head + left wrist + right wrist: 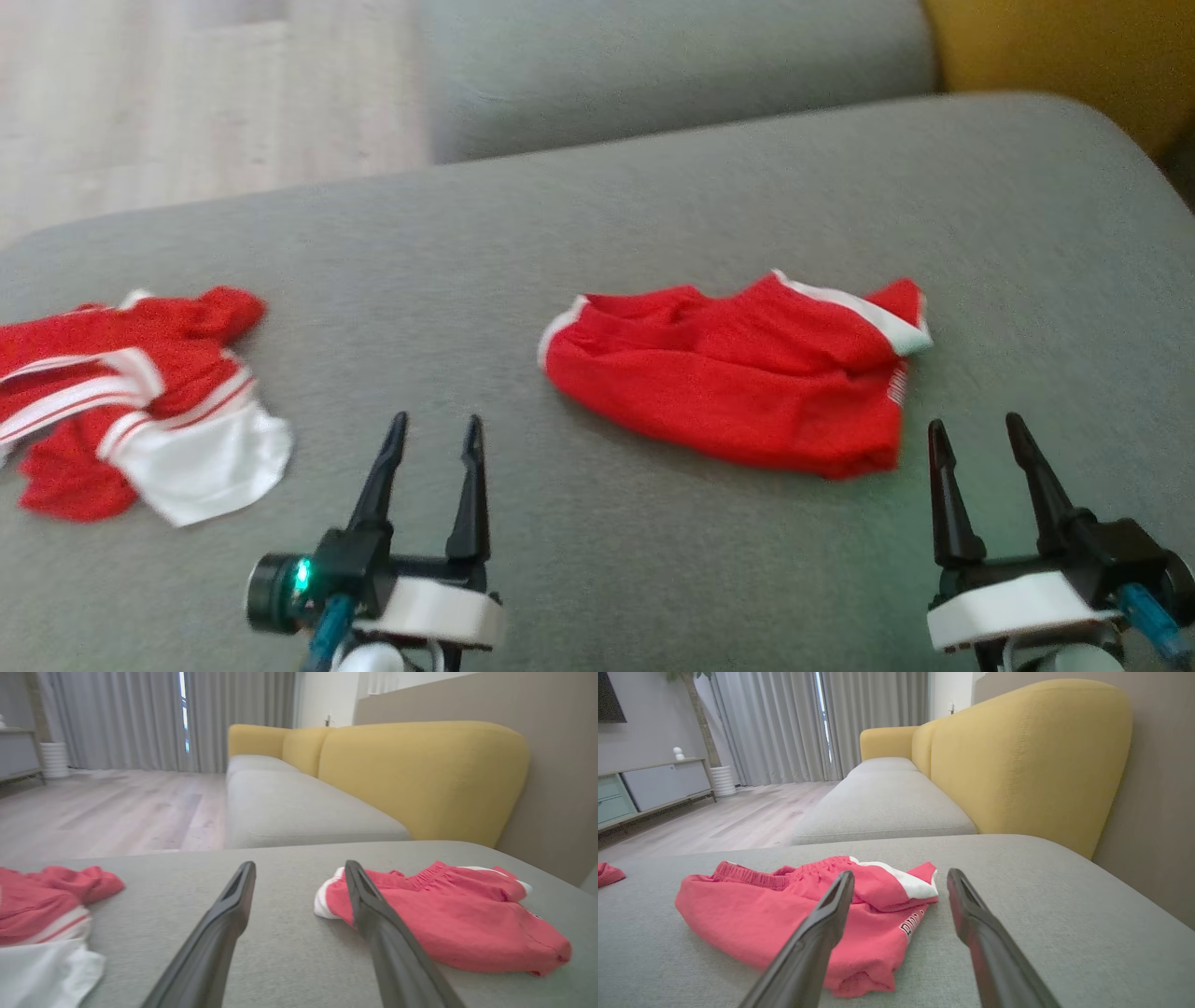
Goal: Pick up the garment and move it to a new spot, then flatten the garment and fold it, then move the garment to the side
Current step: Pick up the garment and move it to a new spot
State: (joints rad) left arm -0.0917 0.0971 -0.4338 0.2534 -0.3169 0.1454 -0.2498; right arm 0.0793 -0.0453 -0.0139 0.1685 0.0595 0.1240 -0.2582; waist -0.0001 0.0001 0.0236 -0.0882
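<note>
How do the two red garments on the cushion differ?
The shorts are nearly all red with narrow white trim; the striped garment has white bands and a large white panel. The shorts lie mid-cushion; the striped garment lies at the left, partly out of frame. Both rest rumpled on the grey cushion.

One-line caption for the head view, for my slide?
Left gripper and right gripper open and empty over a grey cushion; red shorts lie ahead between them, a red-and-white garment at left.
</note>
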